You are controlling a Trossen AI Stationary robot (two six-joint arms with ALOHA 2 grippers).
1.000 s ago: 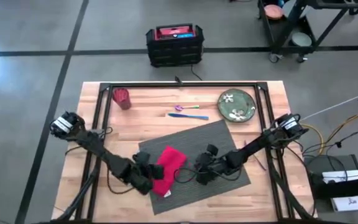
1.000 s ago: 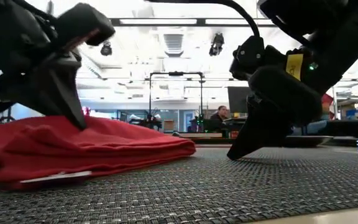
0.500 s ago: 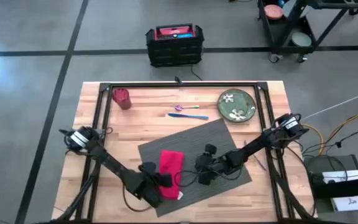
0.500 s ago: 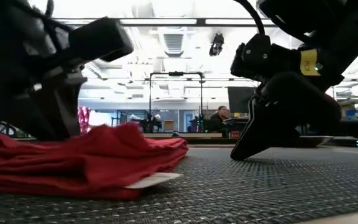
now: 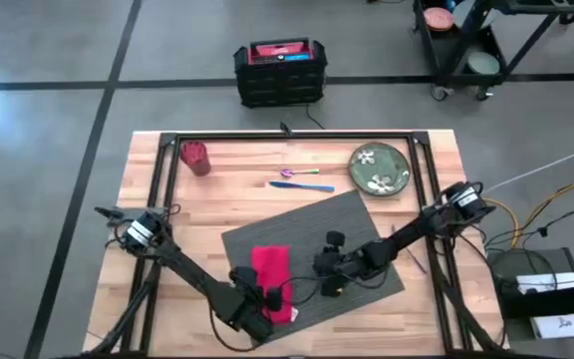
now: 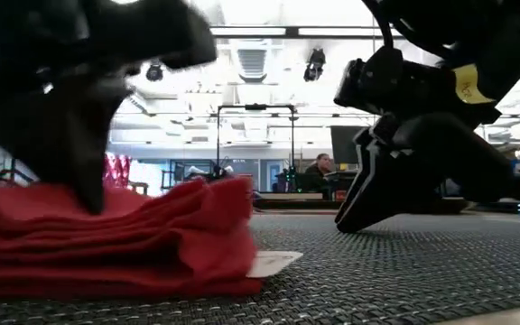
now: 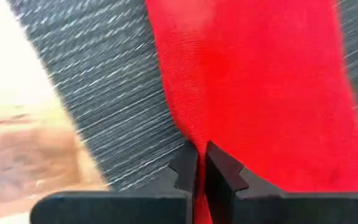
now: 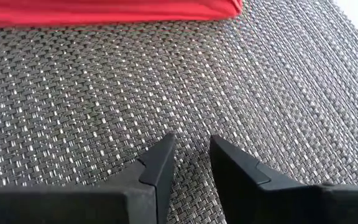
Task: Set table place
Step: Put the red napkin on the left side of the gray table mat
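Note:
The table place, a dark grey ribbed placemat [image 5: 327, 224], lies askew on the wooden table. A red cloth napkin [image 5: 270, 269] lies folded on the mat's near left part, a white tag [image 6: 273, 262] sticking out from under it. My left gripper [image 5: 260, 299] is at the napkin's near end, shut on it. My right gripper [image 5: 327, 282] stands just right of the napkin, its fingers a little apart and their tips down on the mat [image 8: 166, 81]. My left gripper pinches the napkin's near end [image 7: 199, 138] between its two fingers, which slant down from the near left. Cloth shows in the thin gap between them; how many layers, I cannot tell. The napkin lies bunched on the mat [image 7: 98, 93]. My right gripper rests its fingertips [image 6: 346, 219] on the mat's middle, slanting down from the right. Nothing is between the fingers, and the mat lies flat under them.
A green plate [image 5: 380, 168] sits at the far right of the table. A red cup [image 5: 195, 157] stands at the far left. A spoon and another utensil [image 5: 302, 179] lie between them, beyond the mat. A person sits in the room behind [image 6: 321, 167].
My left gripper has moved toward the table's near edge and right, keeping hold of the napkin. The napkin has turned from slanting to lying near-to-far, has bunched up narrower and thicker, and its tag has swung to its right side. My right gripper has stayed on the mat.

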